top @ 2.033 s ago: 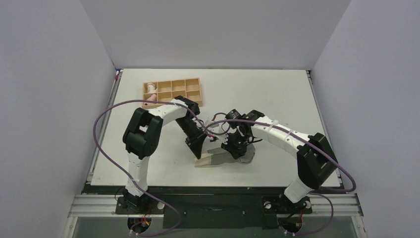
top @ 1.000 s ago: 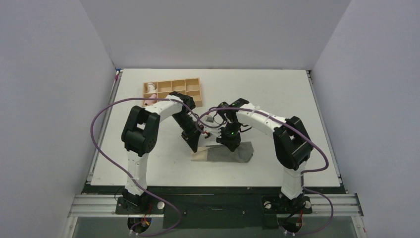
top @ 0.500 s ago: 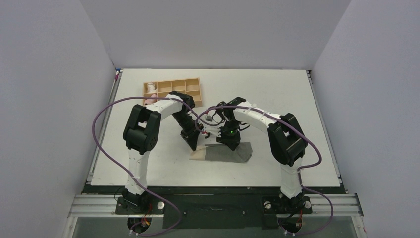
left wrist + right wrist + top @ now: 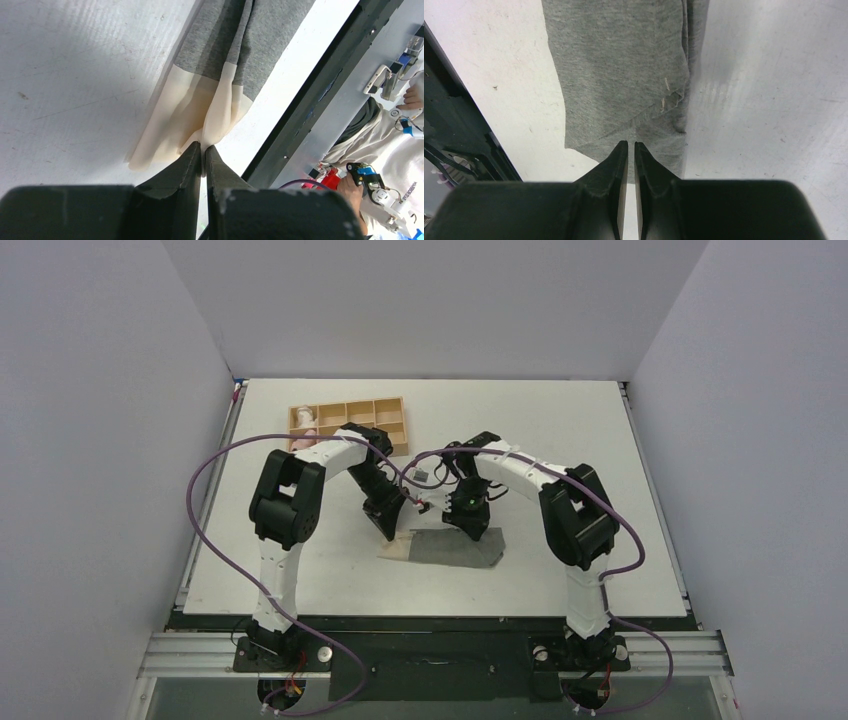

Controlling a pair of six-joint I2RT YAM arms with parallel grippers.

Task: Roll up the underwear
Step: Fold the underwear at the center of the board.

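**Finding: underwear [image 4: 452,548] pinched at one point**

Left gripper [image 4: 202,146]: jaws clenched, nipping the pale beige strip [image 4: 200,107] at the garment's left end. Right gripper [image 4: 630,145]: jaws closed to a slit, holding nothing, just above the grey cloth towards its right end. The underwear lies spread flat on the table [image 4: 560,430], near centre, between both arms. A wooden compartment tray [image 4: 392,412] stands well apart, far left.

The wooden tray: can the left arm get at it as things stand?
Probably not yet. The wooden tray lies near, with nothing between, but the left end effector is shut on the underwear at its beige strip and must release first.
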